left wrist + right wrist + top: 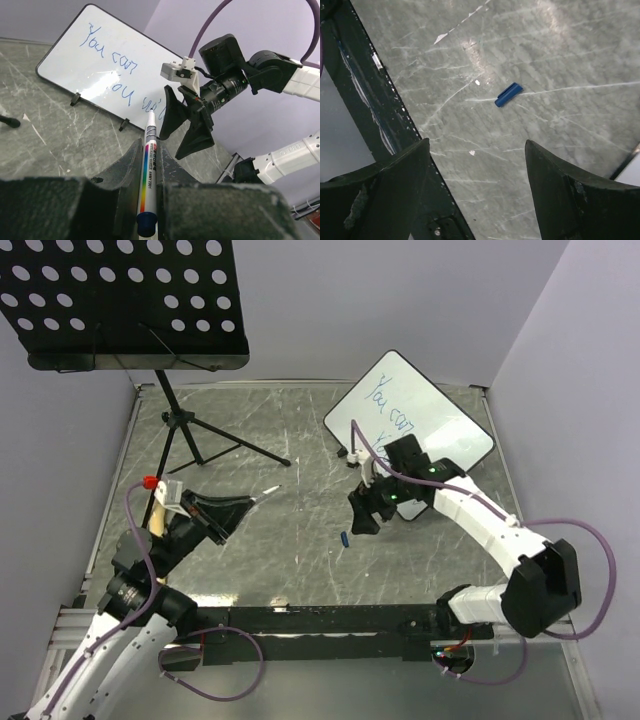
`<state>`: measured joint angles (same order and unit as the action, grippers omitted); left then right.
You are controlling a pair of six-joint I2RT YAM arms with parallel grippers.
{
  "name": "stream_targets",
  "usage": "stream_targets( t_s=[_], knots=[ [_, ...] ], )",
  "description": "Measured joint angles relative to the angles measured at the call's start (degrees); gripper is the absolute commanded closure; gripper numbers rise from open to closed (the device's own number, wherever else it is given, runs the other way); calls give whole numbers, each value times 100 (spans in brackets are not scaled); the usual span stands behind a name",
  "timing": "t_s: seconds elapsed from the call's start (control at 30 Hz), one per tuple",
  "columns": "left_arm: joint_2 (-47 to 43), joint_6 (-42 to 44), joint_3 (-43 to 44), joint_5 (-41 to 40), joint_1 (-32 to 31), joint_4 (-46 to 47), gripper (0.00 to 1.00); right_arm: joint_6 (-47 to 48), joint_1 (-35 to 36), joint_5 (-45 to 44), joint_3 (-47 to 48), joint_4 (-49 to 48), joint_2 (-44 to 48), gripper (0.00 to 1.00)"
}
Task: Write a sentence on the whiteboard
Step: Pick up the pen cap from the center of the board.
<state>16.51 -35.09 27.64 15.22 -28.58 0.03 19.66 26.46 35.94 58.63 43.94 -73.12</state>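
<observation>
Left gripper (232, 510) is well short of the white glossy black-framed whiteboard (440, 430) and off to its left. It's clamped on a white marker with a rainbow band and blue end (149, 165), tip aimed at the board. Pen is held clear of the writing face, probably so it can be capped.

Small blue plastic cap (508, 94) lies loose on the grey marble-look table (300, 440), in front of the whiteboard and apart from it. Right gripper (476, 145) hangs over the cap, jaws spread, nothing between them. Looks lined up for a cap pickup.

Whiteboard sits far right on small black feet, face towards the arms for reach. Blue handwritten sentence (107, 47) on it reads "You can". The second line starts "You wi", and its end is hidden behind the right gripper.

Black perforated music stand (120, 300) is far left of the board.
</observation>
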Motion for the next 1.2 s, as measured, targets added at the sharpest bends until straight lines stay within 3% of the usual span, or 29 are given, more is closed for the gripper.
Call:
stream_targets(
  t_s=[0.5, 0.57, 0.67, 0.77, 0.87, 0.97, 1.0, 1.07, 1.17, 1.2],
  knots=[
    [-616, -815, -1222, -592, 0, 173, 99, -1292, 330, -546, 129, -575, -1001, 30],
    [-616, -885, -1300, -608, 0, 251, 99, -1340, 330, -588, 149, -577, -1161, 28],
    [-616, -962, -1362, -610, 0, 330, 99, -977, 330, -597, 330, -398, -1257, 21],
    [-627, -986, -1421, -616, 0, 382, 99, 173, 323, -319, 767, -15, -1244, 18],
    [-627, -984, -1456, -632, 0, 374, 99, 1615, 319, 11, 1113, 400, -1237, 24],
    [-608, -979, -1456, -656, 0, 372, 99, 2828, 319, 354, 1451, 1016, -1392, 38],
    [-605, -981, -1456, -658, 0, 369, 99, 2929, 321, 428, 1534, 1086, -1480, 45],
    [-614, -981, -1456, -693, 0, 341, 99, 2771, 339, 546, 1652, 1071, -1773, 48],
    [-726, -1001, -1456, -761, 0, 229, 99, 1910, 341, 562, 1453, 654, -2068, 53],
    [-807, -1029, -1456, -782, 0, 197, 99, 1506, 341, 505, 1226, 426, -2072, 60]
  ],
)
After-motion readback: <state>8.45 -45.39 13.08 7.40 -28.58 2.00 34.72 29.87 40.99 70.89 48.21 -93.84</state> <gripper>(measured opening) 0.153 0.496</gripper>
